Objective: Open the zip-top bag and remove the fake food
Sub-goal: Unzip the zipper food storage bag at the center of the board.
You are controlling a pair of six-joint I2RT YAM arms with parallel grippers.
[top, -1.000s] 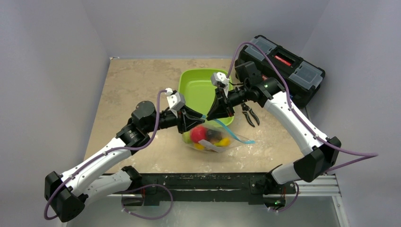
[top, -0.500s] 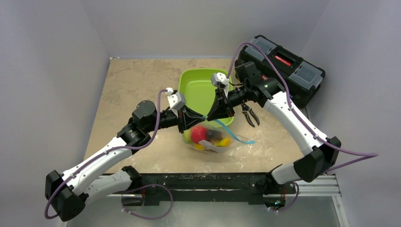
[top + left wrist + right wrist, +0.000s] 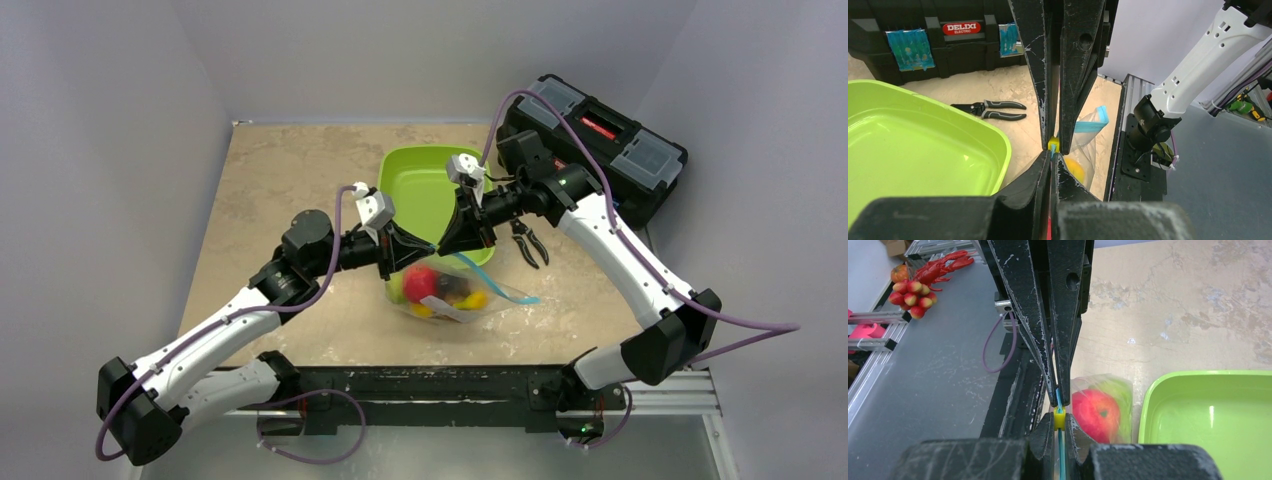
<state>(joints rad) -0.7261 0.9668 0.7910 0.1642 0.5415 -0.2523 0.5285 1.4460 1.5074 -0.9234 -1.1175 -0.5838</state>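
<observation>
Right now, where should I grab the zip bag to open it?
Probably the teal zipper strip at the mouth of the zip-top bag, pinched edge-on from opposite sides. It is the thin edge clear of the fake food; the left fingers and right fingers are shut there.

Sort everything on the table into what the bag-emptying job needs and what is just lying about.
Job: zip-top bag, fake food inside it, left gripper and right gripper, both shut on the bag's zipper edge.
Lying about: pliers, black toolbox, green tray (empty; possibly a drop spot).

soft even light, faint shadows; wrist views blur up close.
</observation>
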